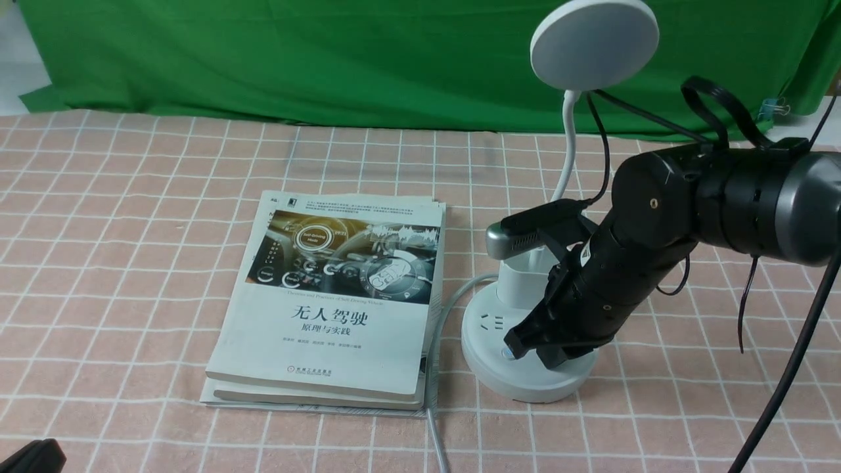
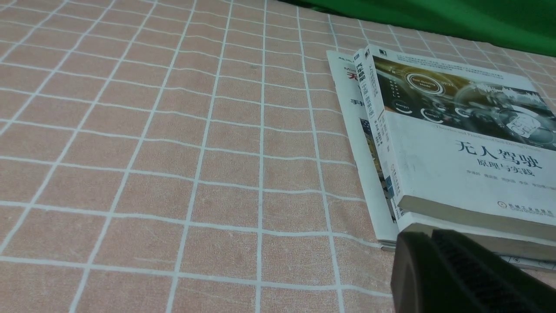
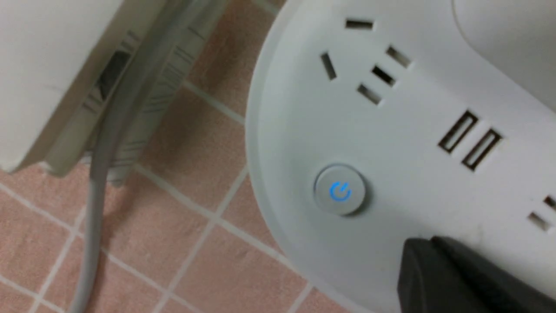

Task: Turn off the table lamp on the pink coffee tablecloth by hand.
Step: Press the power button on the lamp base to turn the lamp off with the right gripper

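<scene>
The white table lamp stands on the pink coffee tablecloth, with its disc head up high, its pen cup and its round base. My right gripper is shut and empty, tip down over the front of the base. In the right wrist view the round power button shows a blue lit icon. The right gripper hovers just beside the button, over the base. My left gripper is shut and empty, low at the near left corner.
A stack of books lies left of the lamp base, also in the left wrist view. The lamp's grey cable runs along the books' right edge toward the front. A green backdrop hangs behind.
</scene>
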Controlling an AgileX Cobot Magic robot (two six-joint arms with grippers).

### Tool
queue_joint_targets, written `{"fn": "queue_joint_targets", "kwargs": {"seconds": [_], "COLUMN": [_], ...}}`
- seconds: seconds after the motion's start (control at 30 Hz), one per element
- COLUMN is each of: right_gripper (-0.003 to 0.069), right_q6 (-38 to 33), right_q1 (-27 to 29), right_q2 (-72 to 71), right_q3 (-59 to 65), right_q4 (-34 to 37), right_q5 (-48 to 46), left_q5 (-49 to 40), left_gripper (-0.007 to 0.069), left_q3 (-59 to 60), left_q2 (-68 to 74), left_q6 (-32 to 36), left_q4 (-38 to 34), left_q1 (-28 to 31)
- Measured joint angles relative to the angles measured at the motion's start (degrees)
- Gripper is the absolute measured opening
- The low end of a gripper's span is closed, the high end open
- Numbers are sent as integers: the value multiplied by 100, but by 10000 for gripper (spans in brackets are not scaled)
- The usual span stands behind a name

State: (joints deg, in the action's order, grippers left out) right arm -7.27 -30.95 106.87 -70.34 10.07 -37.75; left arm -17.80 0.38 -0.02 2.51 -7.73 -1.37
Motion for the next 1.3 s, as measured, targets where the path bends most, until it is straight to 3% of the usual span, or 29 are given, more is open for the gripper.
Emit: {"fn": "queue_joint_targets", "kwargs": {"seconds": [0.87,1.3], "right_gripper": [40,40], "right_q6": [14,189], "right_q1": [0,-7], "right_q2": [-4,-1180], "right_q3": [18,728], "right_q4": [-57,-264], "right_q5": [204,224], "left_q5": [0,0], "left_gripper": [6,6], "left_q3": [0,0], "left_q2": [0,0], "left_q6": [0,0], "left_q4": [0,0], "left_q1": [0,0]}}
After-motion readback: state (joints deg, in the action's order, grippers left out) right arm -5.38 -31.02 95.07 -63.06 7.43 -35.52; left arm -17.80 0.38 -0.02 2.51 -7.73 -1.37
